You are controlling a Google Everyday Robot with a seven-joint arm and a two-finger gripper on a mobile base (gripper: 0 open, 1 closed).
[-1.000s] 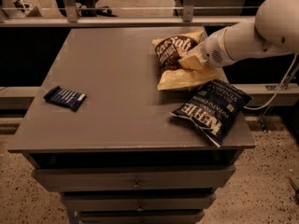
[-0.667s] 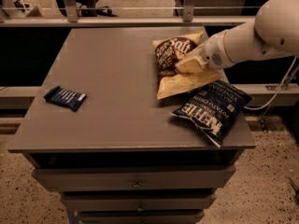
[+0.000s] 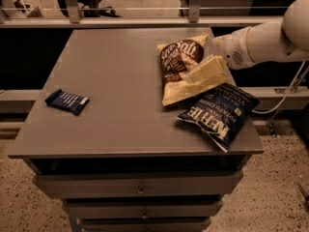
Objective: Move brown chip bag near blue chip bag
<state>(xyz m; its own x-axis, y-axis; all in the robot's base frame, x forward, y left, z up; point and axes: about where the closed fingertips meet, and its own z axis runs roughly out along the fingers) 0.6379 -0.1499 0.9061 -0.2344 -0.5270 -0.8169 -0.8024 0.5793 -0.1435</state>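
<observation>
The brown chip bag [image 3: 179, 62] lies on the grey table [image 3: 116, 81] at the right. Its dark brown top with white script points to the back, its tan lower part to the front. The tan corner touches the upper edge of the blue chip bag [image 3: 218, 114], which lies at the table's front right corner with white "Kettle" lettering. My gripper [image 3: 206, 71] comes in from the right on a white arm [image 3: 260, 40] and sits over the tan lower right part of the brown bag.
A small flat dark blue striped packet [image 3: 67, 101] lies near the table's left edge. Drawers sit under the tabletop [image 3: 140, 190]. A metal railing [image 3: 130, 21] runs behind the table. A cable [image 3: 285, 98] hangs at the right.
The arm's wrist has drawn back to the right. The brown bag stays in about the same place against the blue bag.
</observation>
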